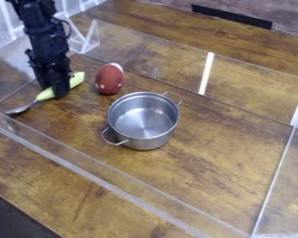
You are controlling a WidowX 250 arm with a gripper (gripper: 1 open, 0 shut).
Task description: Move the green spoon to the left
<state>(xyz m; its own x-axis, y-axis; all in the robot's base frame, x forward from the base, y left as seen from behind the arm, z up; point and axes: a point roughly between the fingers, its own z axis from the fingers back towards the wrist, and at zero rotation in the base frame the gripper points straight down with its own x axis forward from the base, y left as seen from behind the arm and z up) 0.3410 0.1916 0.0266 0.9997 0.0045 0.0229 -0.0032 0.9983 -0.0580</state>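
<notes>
The green spoon [64, 88] lies on the wooden table at the left, its yellow-green handle pointing up-right and its silver bowl [18, 109] toward the lower left. My black gripper [51, 85] points straight down onto the handle with its fingers closed around it. The middle of the handle is hidden behind the fingers.
A red rounded object [109, 78] stands just right of the spoon. A steel pot [142, 120] with side handles sits in the middle. Clear acrylic walls [101, 177] fence the work area along the front, left and right.
</notes>
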